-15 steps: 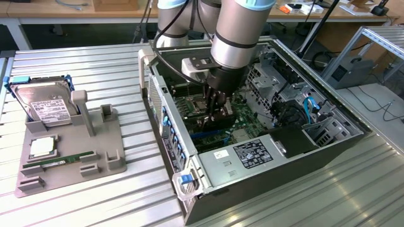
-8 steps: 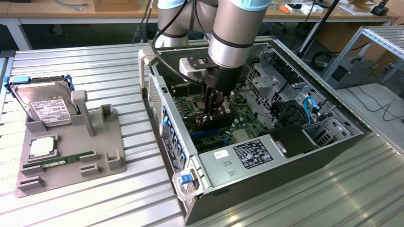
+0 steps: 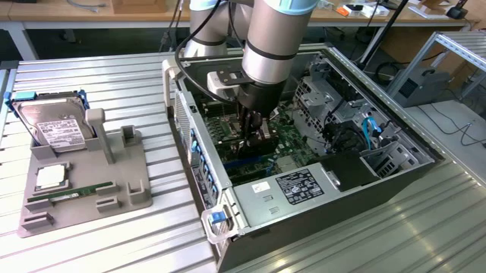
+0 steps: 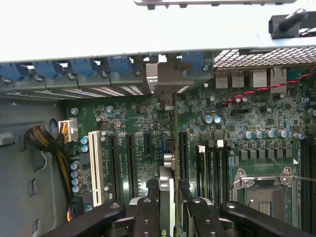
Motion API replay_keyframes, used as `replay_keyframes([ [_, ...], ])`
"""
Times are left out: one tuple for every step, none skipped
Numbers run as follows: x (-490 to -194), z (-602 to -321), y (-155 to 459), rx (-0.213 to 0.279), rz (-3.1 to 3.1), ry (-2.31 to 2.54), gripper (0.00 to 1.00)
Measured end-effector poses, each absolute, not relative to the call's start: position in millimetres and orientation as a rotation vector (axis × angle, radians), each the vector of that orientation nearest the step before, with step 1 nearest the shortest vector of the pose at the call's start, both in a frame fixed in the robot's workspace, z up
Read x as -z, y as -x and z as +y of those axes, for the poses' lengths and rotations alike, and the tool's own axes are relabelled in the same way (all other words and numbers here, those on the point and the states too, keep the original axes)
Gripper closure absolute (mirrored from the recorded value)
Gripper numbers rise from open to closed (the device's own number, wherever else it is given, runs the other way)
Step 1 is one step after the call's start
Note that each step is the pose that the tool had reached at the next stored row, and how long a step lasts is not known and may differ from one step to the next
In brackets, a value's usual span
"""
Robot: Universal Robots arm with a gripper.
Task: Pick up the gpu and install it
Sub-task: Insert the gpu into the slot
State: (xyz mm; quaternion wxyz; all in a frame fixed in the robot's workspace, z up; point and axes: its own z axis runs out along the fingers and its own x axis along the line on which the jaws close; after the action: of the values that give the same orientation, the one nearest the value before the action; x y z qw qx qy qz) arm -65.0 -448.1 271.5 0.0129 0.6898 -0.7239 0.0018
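- The claw is reaching down inside the open computer case, which is lying on its side on the ribbed metal table.
- The claw is pinching the gpu edge-on; in the wrist view the fingers are pressing on both faces of the thin card.
- The gpu is hanging directly below the claw, standing on edge above the green motherboard.
- Its long axis is running along the expansion slots, parallel to the white slot, with its silver end bracket pointing at the row of blue latches on the case's rear wall.
- Judgement: the card looks lined up over a slot, but whether it is seated is not clear.
- On the grey parts holder at the exterior view's left, the hard drive and the memory stick are sitting untouched.
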Motion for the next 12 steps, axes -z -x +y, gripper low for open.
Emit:
replay_keyframes([
  [-271.4, -448.3, 65.0, -0.005, -2.256, -2.149, 0.73],
  [-271.4, -448.8, 64.1, -0.005, -2.256, -2.149, 0.73],
  [-271.5, -449.3, 63.0, -0.003, -2.257, -2.15, 0.73],
  [-271.6, -450.1, 61.7, 0.002, -2.259, -2.153, 0.73],
  [-271.7, -450.9, 58.5, 0.006, -2.261, -2.154, 0.73],
  [-271.7, -452.2, 55.2, 0.008, -2.262, -2.155, 0.73],
  [-271.6, -453.7, 55.1, 0.008, -2.262, -2.155, 0.73],
  [-271.6, -455.4, 55.2, 0.008, -2.262, -2.155, 0.73],
  [-271.6, -457.5, 55.4, 0.009, -2.262, -2.156, 0.73],
  [-271.7, -458.1, 55.9, 0.009, -2.262, -2.156, 0.73],
  [-271.7, -458.2, 58.2, 0.009, -2.262, -2.156, 0.73],
  [-271.6, -458.2, 60.4, 0.009, -2.262, -2.156, 0.73],
])
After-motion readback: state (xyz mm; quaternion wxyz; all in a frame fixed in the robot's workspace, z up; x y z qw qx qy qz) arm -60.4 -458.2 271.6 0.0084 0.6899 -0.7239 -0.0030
